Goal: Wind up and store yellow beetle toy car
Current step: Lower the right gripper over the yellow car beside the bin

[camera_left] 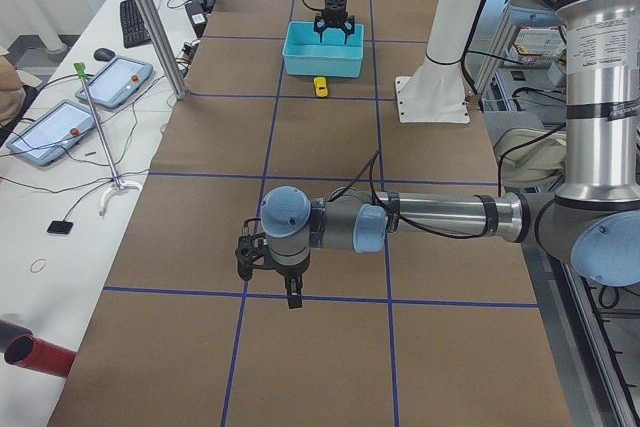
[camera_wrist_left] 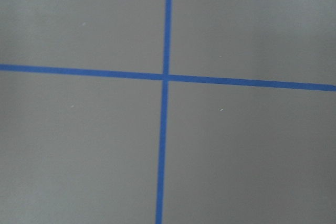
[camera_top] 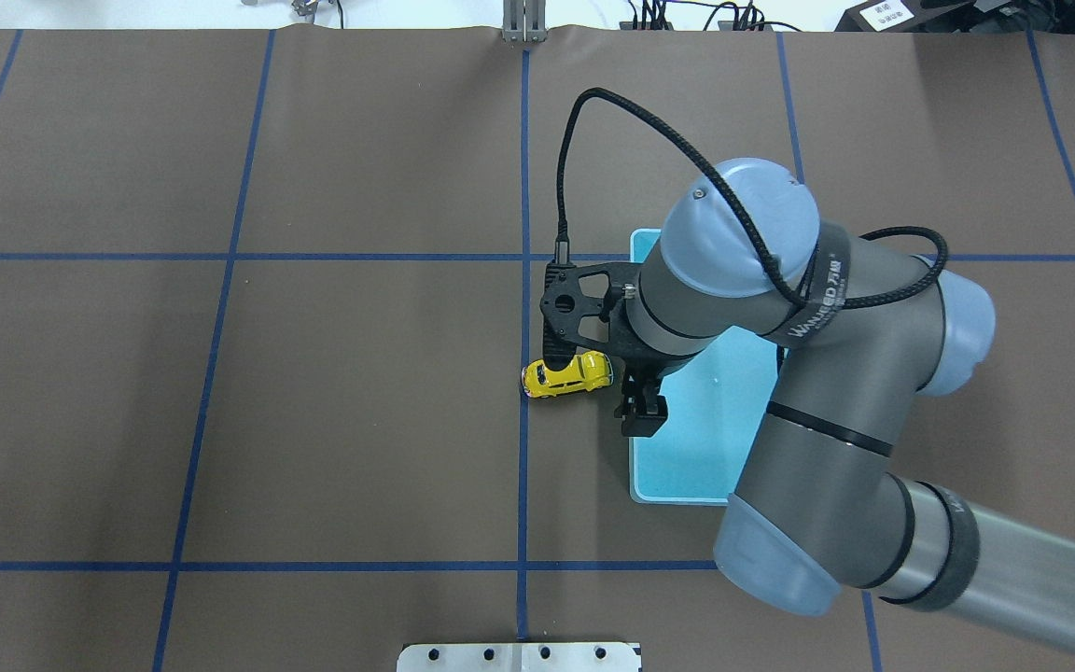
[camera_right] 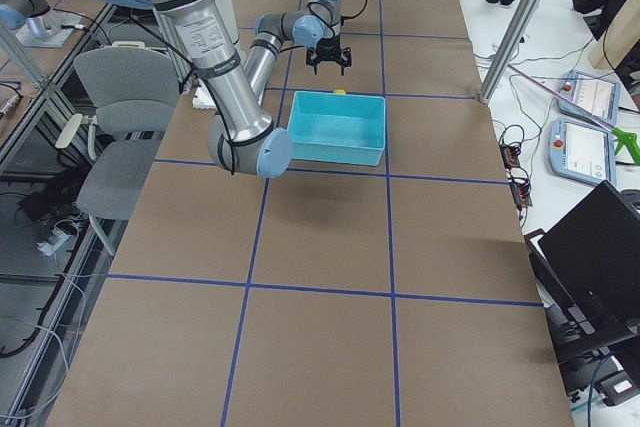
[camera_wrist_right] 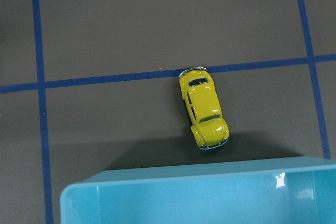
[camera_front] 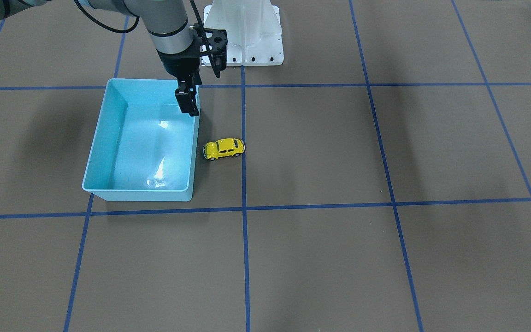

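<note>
The yellow beetle toy car (camera_front: 223, 148) stands on its wheels on the brown table, just beside the light-blue bin (camera_front: 95, 147), apart from it. It also shows in the overhead view (camera_top: 567, 373) and the right wrist view (camera_wrist_right: 203, 111). The bin (camera_top: 687, 467) is empty. My right gripper (camera_front: 187, 103) hangs above the bin's corner nearest the robot and the car, pointing down, open and empty (camera_top: 642, 415). My left gripper (camera_left: 290, 292) shows only in the exterior left view, low over bare table far from the car; I cannot tell whether it is open or shut.
The white arm base (camera_front: 243, 32) stands behind the bin. Blue tape lines (camera_wrist_left: 166, 77) cross the table. Tablets (camera_left: 120, 82) and a metal pole (camera_left: 150, 22) stand on the side bench.
</note>
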### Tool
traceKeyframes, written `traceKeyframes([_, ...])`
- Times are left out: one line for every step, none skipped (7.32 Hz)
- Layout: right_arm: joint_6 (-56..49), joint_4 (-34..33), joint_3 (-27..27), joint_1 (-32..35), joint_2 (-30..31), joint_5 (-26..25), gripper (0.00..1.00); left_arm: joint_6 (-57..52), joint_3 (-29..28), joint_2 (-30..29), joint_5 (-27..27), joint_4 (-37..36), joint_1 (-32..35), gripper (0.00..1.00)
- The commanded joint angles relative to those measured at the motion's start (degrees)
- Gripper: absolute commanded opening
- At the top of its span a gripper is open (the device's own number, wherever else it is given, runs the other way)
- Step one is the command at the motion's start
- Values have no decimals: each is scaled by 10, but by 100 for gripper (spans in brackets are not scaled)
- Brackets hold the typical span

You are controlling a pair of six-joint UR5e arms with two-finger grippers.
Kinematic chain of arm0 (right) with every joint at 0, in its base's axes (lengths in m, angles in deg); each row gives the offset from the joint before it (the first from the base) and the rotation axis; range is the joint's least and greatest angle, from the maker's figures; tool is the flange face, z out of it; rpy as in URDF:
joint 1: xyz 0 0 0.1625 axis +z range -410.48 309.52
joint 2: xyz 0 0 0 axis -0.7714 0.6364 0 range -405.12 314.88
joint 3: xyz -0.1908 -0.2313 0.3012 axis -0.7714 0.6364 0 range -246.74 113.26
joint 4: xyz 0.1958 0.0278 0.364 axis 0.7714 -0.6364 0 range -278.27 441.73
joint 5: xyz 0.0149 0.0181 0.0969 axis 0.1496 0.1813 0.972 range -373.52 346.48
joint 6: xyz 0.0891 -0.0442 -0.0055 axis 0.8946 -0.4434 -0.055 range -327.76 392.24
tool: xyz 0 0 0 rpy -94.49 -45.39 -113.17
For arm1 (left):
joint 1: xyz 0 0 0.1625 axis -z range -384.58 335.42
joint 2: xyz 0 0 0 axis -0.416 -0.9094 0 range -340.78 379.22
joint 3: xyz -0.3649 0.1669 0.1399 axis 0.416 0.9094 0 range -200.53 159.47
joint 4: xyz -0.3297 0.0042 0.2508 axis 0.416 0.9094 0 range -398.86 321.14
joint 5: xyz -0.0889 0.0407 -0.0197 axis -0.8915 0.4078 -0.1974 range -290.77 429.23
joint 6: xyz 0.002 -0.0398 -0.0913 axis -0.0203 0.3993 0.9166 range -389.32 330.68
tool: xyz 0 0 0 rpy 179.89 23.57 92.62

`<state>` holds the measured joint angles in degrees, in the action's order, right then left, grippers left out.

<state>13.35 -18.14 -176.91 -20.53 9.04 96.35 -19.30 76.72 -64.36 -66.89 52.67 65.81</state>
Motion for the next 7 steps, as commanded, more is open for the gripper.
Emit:
traceKeyframes([-4,55,80,-35,-26,-57,100,1,-1,1,0,0,0,100])
traceKeyframes([-36,70,107,-38,-30,-72,100,1,-2,2,0,0,0,100])
traceKeyframes([-75,92,138,-38,-40,-76,100,1,-1,3,0,0,0,100])
traceKeyframes([-85,118,159,-38,-41,-87,100,1,-1,3,0,0,0,100])
traceKeyframes([-86,135,172,-37,-42,-88,100,1,-2,4,0,0,0,100])
traceKeyframes([-91,146,178,-35,-41,-89,100,1,-2,4,0,0,0,100])
traceKeyframes([-96,146,183,-30,-42,-89,100,1,-2,4,0,0,0,100])
